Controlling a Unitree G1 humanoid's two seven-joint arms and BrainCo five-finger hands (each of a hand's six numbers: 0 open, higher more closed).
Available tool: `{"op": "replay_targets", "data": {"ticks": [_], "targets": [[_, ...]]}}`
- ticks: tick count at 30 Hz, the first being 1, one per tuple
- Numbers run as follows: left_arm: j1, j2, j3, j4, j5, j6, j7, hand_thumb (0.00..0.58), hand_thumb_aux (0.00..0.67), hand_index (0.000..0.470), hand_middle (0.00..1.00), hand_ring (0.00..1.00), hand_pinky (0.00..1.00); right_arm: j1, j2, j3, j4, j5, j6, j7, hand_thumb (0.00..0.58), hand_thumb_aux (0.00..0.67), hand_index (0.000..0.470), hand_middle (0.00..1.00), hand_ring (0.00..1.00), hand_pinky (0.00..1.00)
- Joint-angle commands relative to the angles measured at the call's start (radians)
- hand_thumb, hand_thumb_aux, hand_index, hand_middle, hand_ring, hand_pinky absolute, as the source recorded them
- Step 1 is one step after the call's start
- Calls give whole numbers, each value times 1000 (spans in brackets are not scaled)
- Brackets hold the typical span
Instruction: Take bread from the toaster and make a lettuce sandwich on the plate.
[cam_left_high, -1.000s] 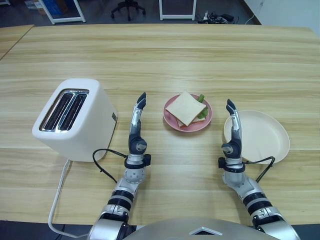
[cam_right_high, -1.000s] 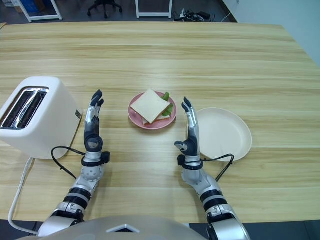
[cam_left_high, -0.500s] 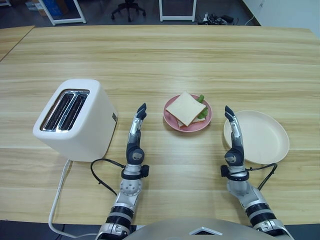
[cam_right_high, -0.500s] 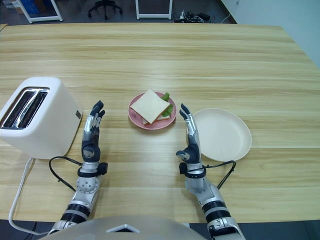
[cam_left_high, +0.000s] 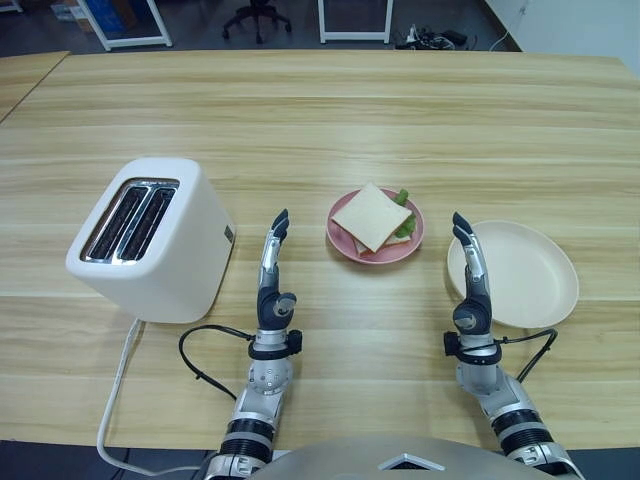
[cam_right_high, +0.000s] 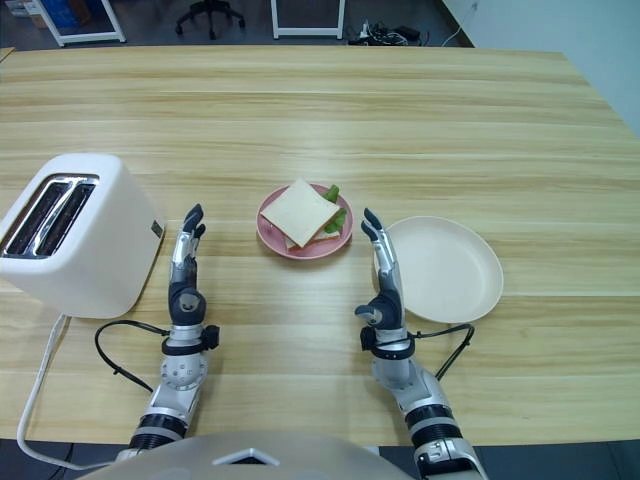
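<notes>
A white toaster (cam_left_high: 150, 240) stood on the left of the wooden table (cam_left_high: 320, 110), its white cord (cam_left_high: 113, 395) trailing to the near edge. A sandwich (cam_left_high: 372, 217) with lettuce (cam_left_high: 403, 196) peeking out at the right side lay on a pink plate (cam_left_high: 375, 256). A cream plate (cam_left_high: 525, 275) sat just right of it. The left hand (cam_left_high: 272, 275) hovered between toaster and pink plate, fingers straight, holding nothing. The right hand (cam_left_high: 470, 290), likewise extended and unladen, overlapped the cream plate's left rim.

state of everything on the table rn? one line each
toaster: upright, no bread sticking out of its slots
sandwich: assembled, top slice on, lettuce poking out at the right edge
pink plate: holds the sandwich
cream plate: right side up, flat on the table
left hand: open, holding nothing
right hand: open, holding nothing
</notes>
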Motion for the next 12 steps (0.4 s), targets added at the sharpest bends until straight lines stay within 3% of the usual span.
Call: {"op": "replay_targets", "data": {"ticks": [1, 7, 12], "targets": [[51, 0, -26, 9, 27, 56, -18, 0, 0, 0, 0, 0, 0, 40, 12, -5, 36, -15, 3, 5, 0, 0, 0, 0, 0, 0], [79, -7, -41, -41, -14, 136, -47, 0, 0, 0, 0, 0, 0, 46, 12, -3, 36, -17, 1, 17, 0, 0, 0, 0, 0, 0], [62, -6, -38, -18, 7, 85, -12, 0, 0, 0, 0, 0, 0, 47, 11, -6, 40, -18, -4, 22, 0, 0, 0, 0, 0, 0]]}}
